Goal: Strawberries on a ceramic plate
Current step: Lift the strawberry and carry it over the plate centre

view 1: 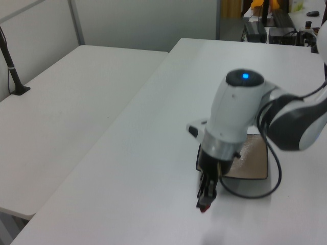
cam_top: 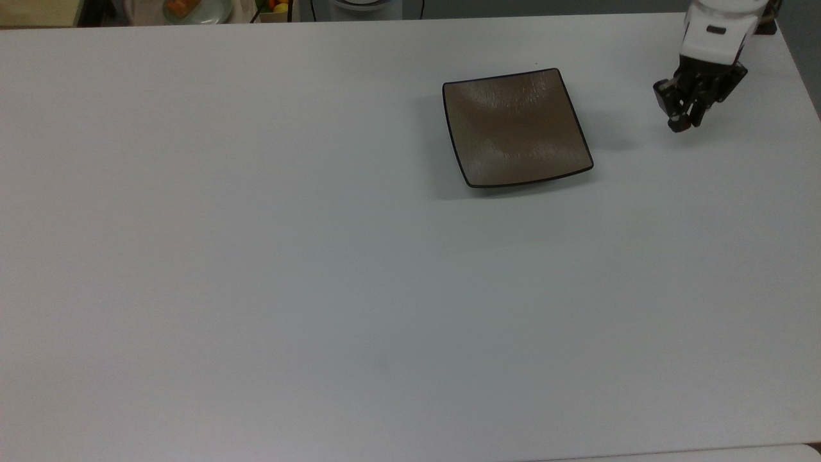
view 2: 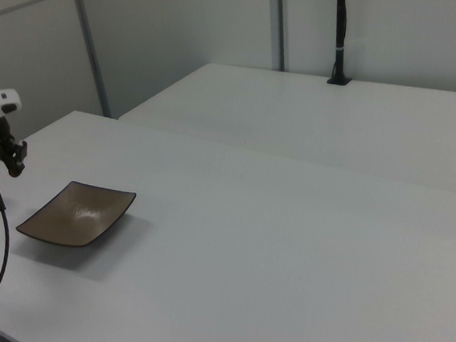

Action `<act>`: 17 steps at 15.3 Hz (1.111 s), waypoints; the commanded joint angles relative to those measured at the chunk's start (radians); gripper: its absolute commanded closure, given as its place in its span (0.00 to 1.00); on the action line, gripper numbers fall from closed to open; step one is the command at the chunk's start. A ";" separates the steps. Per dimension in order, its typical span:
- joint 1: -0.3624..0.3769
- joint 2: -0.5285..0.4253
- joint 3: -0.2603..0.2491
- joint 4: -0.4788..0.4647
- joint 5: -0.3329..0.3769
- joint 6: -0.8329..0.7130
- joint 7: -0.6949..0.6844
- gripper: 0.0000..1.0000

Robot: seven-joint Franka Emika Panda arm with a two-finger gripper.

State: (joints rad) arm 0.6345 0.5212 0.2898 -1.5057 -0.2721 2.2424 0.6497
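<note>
The ceramic plate is square, taupe-brown with a thin dark rim, and lies bare on the white table; it shows too as the plate behind the arm and the plate. My gripper hangs above the table at the top view's right, well apart from the plate. It is shut on the strawberry, a small red bit showing at the tip of the fingers. In the left view the gripper points down in front of the plate. In the right view the gripper hovers left of the plate.
A bowl of orange food and a box of fruit sit beyond the table's far edge. The arm's black cable loops over the plate. A second white table with a black post adjoins.
</note>
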 commanded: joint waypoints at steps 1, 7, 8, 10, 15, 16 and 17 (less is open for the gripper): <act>-0.030 -0.136 -0.003 -0.031 0.068 -0.128 -0.013 0.88; -0.104 -0.294 -0.004 -0.050 0.140 -0.374 -0.117 0.88; -0.119 -0.314 -0.004 -0.063 0.140 -0.401 -0.149 0.88; -0.162 -0.340 -0.004 -0.082 0.160 -0.435 -0.215 0.88; -0.262 -0.353 -0.004 -0.108 0.217 -0.451 -0.430 0.88; -0.278 -0.349 -0.004 -0.120 0.235 -0.449 -0.480 0.87; -0.292 -0.348 -0.004 -0.134 0.260 -0.448 -0.534 0.87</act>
State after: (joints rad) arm 0.3827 0.2015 0.2857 -1.5797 -0.0753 1.8038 0.2588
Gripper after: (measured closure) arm 0.696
